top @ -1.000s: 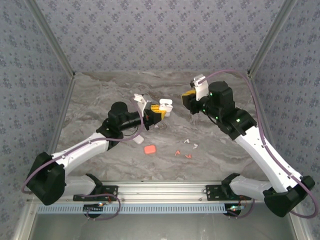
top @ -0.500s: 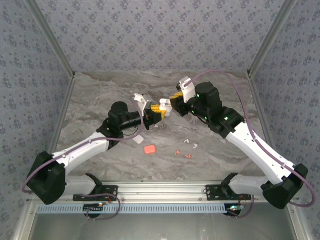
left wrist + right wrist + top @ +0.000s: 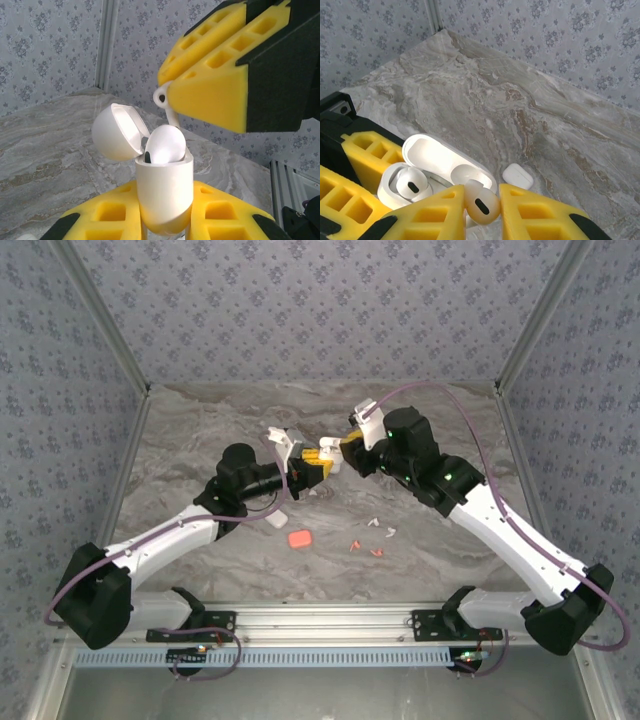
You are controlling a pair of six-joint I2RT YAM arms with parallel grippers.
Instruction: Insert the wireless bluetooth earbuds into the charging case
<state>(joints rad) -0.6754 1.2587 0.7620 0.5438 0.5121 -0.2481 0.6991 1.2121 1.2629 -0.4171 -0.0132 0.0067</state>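
holding an open white charging case (image 3: 164, 192) clamped upright, the left gripper (image 3: 318, 466) presents it with one earbud (image 3: 165, 145) seated. the right gripper (image 3: 350, 445) pinches a second white earbud (image 3: 481, 201) just beside the case, not yet inserted. spare earbuds (image 3: 378, 524) lie on the table (image 3: 200, 430).

The two arms are built as twins. The left arm (image 3: 165, 540) is a long white shell link set between chunky black joint housings, and it ends in a heavy black base block (image 3: 92, 595) by the rail. The right arm (image 3: 520, 540) has the same white links and black joints, with tiny green lights (image 3: 447, 476) glowing on its housings. A mauve cable (image 3: 440, 384) runs loose along each arm. White brackets (image 3: 283, 445) stick up near the wrists. The jaws are bright yellow plastic moulded with square pockets and backed by black mounts.
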